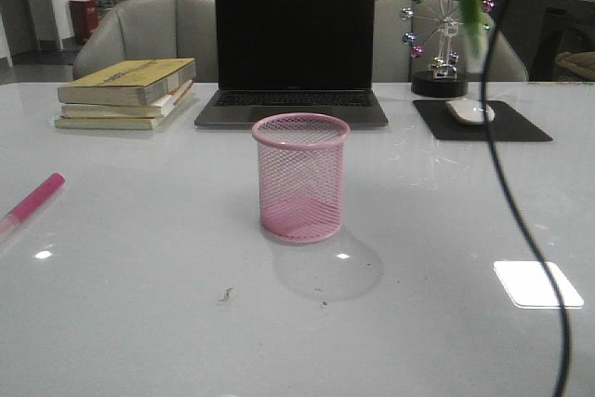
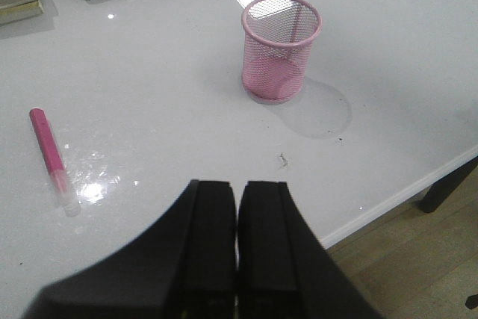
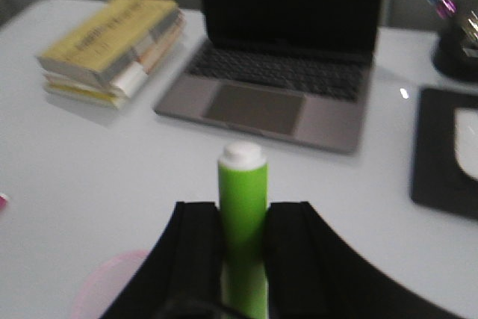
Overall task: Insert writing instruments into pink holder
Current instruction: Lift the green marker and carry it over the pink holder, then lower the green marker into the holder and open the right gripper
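- Currently, right end effector (image 3: 243, 259): closed on green marker (image 3: 243, 218), fingers (image 3: 196, 259) on both sides of barrel; whitish tip sticks out beyond them.
- Front view: green marker (image 1: 471, 16) appears blurred, raised well above desk (image 1: 139, 304), upper right, w/ dark cable hanging below.
- Right wrist view: pink holder (image 3: 112, 289) rim visible at edge, beneath end effector, blurred.
- Left end effector (image 2: 237, 244): mostly closed, fingers (image 2: 209, 237) slightly apart, nothing gripped; sits over near desk edge.
- Pink holder (image 1: 300, 177): upright at desk centre, open end up, interior shows no contents.
- Pink marker (image 1: 33, 200): flat on desk, far left, well apart from holder; clear cap end toward near edge (image 2: 49, 156).
- Bkgd: laptop (image 1: 293, 48) open behind holder, screen dark; book stack (image 1: 127, 92) to its left; mouse (image 1: 469, 111) on black pad (image 1: 479, 121) to its right; ferris-wheel ornament (image 1: 439, 39) behind pad.
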`<state>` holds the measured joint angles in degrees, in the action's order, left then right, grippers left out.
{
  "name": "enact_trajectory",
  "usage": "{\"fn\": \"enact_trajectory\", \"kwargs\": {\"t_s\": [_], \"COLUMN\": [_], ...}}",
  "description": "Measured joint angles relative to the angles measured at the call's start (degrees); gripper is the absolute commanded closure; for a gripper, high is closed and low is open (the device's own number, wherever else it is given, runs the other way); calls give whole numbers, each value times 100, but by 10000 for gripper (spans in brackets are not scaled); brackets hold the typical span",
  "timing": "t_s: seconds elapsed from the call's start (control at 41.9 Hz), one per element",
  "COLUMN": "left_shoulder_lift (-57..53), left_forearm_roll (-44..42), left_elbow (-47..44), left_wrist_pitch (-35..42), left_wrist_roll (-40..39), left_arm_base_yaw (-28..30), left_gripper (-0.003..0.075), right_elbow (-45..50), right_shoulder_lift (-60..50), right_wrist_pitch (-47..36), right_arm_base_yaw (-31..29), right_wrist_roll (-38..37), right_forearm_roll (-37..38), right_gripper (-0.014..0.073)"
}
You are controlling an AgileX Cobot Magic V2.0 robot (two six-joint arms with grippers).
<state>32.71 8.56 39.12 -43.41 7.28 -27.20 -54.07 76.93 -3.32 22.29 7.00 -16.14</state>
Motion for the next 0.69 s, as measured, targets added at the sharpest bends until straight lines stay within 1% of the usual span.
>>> {"fn": "enact_trajectory", "kwargs": {"t_s": [0.119,0.262,0.477,0.596,0.644,0.691], "left_shoulder_lift": [0,0,0,0,0,0], "left_forearm_roll": [0,0,0,0,0,0], "left_elbow": [0,0,0,0,0,0], "left_wrist_pitch": [0,0,0,0,0,0], "left_wrist_roll": [0,0,0,0,0,0], "left_arm_base_yaw": [0,0,0,0,0,0], "left_gripper": [593,593,593,593,593,593], "right_elbow": [244,278,278,278,278,278], "right_shoulder_lift": [86,545,1593,2155,2355,2530], "right_wrist_pitch": [-1218,-2179,-3166,-3483,-3522,-3534], "right_arm_base_yaw": [772,1235,1420,1420,1420,1420], "right_wrist_roll": [0,10,10,10,10,10], "right_forearm_roll": [-13,-26,29,107,110,120], "right_gripper": [412,411,410,406,382,323]}}
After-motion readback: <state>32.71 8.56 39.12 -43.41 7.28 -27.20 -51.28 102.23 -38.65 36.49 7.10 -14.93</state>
